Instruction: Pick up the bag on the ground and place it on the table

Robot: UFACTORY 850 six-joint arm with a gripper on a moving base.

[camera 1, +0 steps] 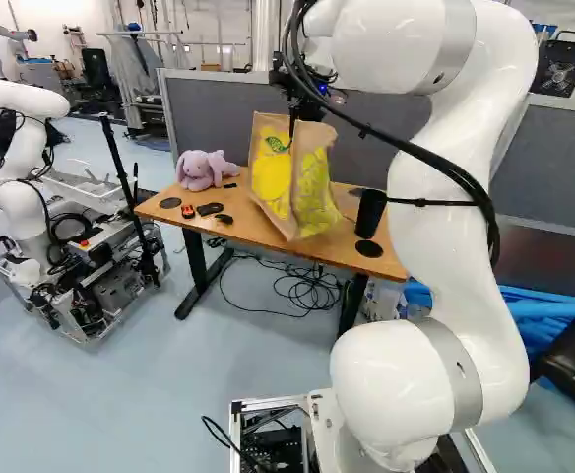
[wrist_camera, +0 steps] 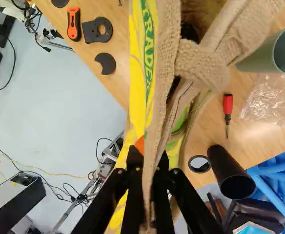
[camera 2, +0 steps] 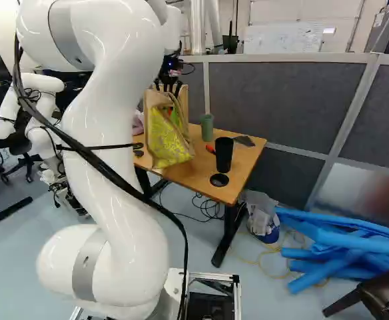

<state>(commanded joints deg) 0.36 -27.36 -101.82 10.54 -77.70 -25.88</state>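
Note:
In the right base view my gripper [camera 2: 168, 85] is above the tabletop, at the upper rim of the burlap bag [camera 2: 168, 137] with yellow-green sides. The wrist view shows the gripper [wrist_camera: 150, 158] shut on a burlap edge of the bag [wrist_camera: 163, 63], one finger on each side of the cloth. The bag hangs upright, slightly tilted, at the front edge of the wooden table [camera 1: 253, 214]. Its lower end overlaps that edge in the left base view; whether it touches the tabletop I cannot tell.
A purple plush [camera 1: 204, 169] lies on the table, with a black cup [camera 2: 224, 155], a green cup [camera 2: 207, 127] and a red screwdriver [wrist_camera: 228, 105]. A grey partition [camera 2: 274, 100] stands behind. Another robot [camera 1: 31, 187] stands left. Blue tubes [camera 2: 341, 243] lie at right.

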